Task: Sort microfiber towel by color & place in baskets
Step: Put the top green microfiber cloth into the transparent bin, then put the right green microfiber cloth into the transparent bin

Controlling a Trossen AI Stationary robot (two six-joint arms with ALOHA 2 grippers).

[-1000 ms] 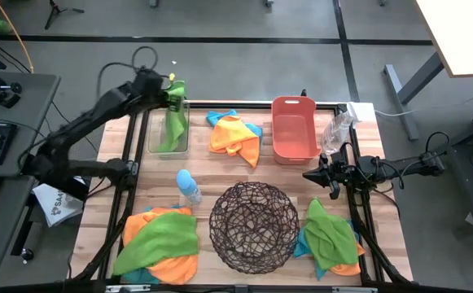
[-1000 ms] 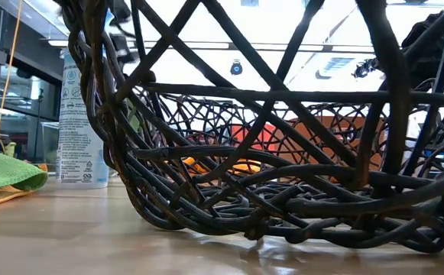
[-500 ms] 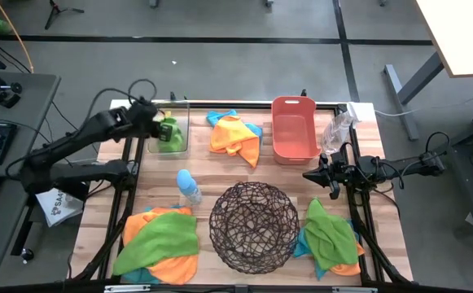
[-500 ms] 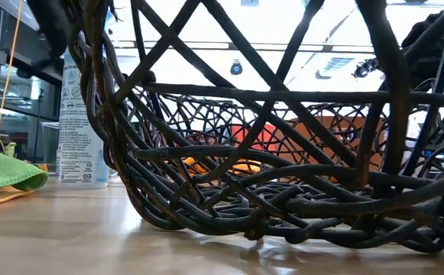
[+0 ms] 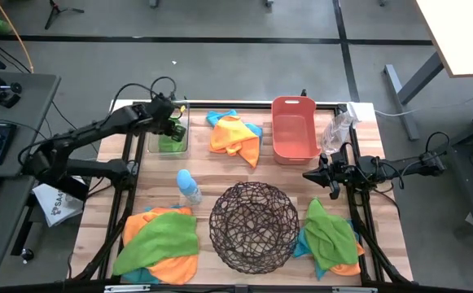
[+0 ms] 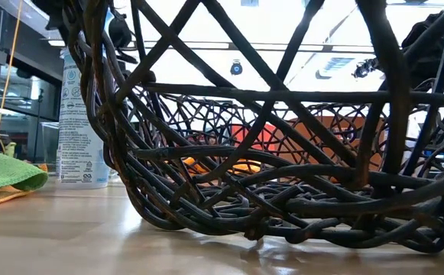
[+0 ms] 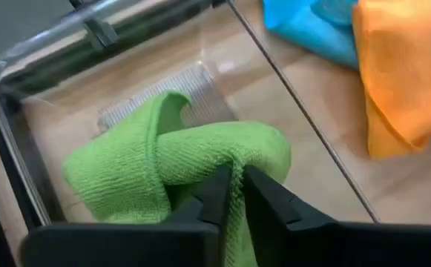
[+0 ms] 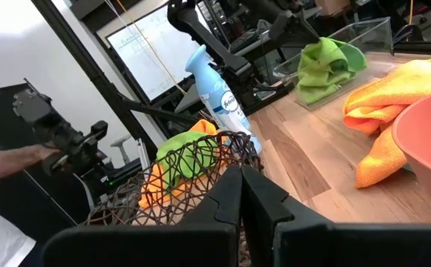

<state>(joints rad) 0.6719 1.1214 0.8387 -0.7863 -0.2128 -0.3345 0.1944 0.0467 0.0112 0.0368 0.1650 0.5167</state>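
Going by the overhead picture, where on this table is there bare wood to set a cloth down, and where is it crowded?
Bare wood lies between the clear bin and the spray bottle, and in the strip between the salmon basket and the wire basket. Crowded: both near corners, with the left pile and right pile, and the bin, where the left hand pinches a green towel.

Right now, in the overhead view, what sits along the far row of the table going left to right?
Clear bin with the green towel held by the left gripper → orange and blue towel pile → salmon basket.
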